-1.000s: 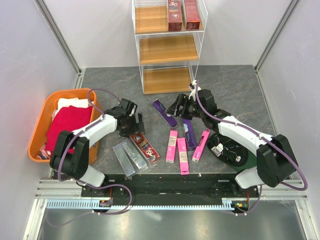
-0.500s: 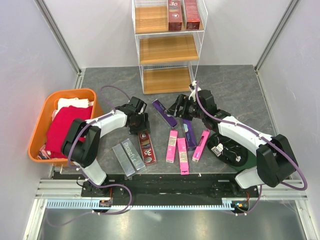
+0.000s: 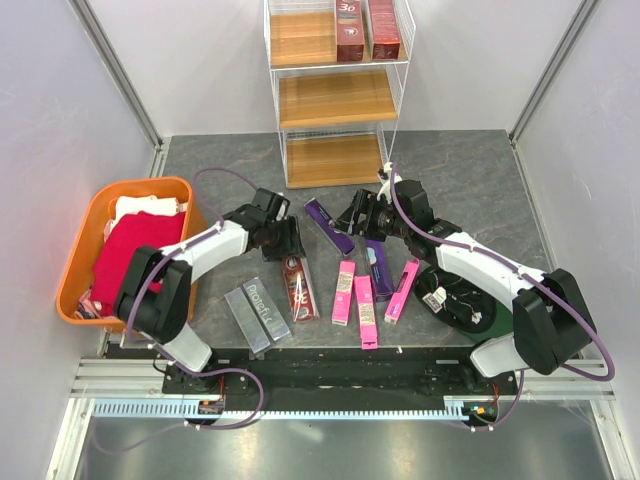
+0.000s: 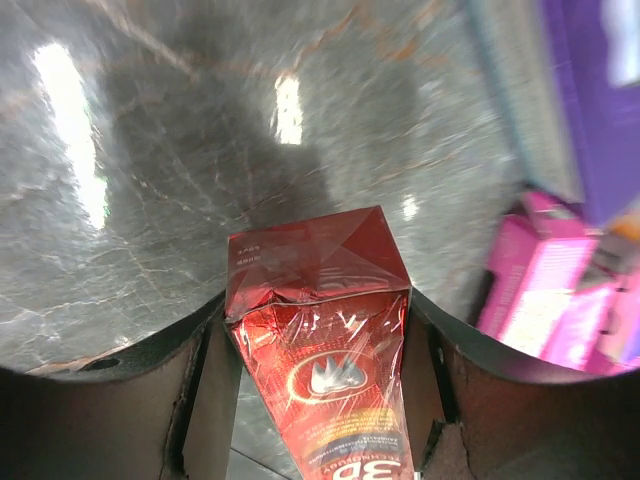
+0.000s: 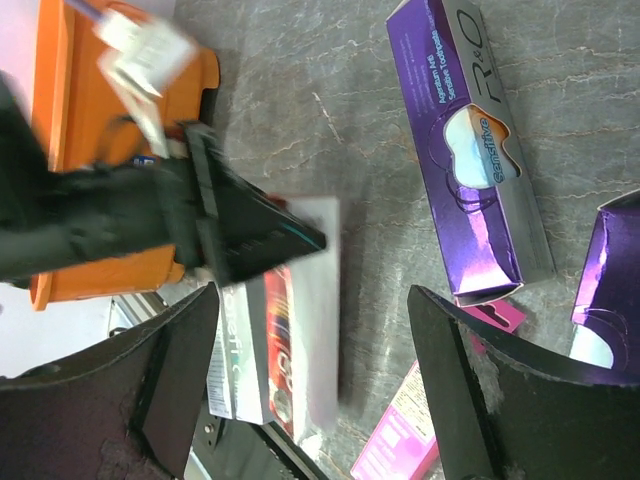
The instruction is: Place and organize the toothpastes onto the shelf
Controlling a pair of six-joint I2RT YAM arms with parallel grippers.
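Observation:
A red toothpaste box is tilted up off the dark table, and my left gripper is shut on its far end, pads against both long sides. My right gripper hovers open just right of it with nothing between its fingers. One purple box lies beside the right gripper, and a second purple box lies under its wrist. Three pink boxes and two silver-grey boxes lie near the front edge. The white wire shelf holds two red boxes on its top tier.
An orange tub holding a red cloth stands at the left edge of the table. The shelf's middle and bottom wooden tiers are bare. A coil of cable lies under the right arm.
My left gripper has slid right and closed round the red box, turning it from slanted to nearly straight. The right gripper has stayed in place.

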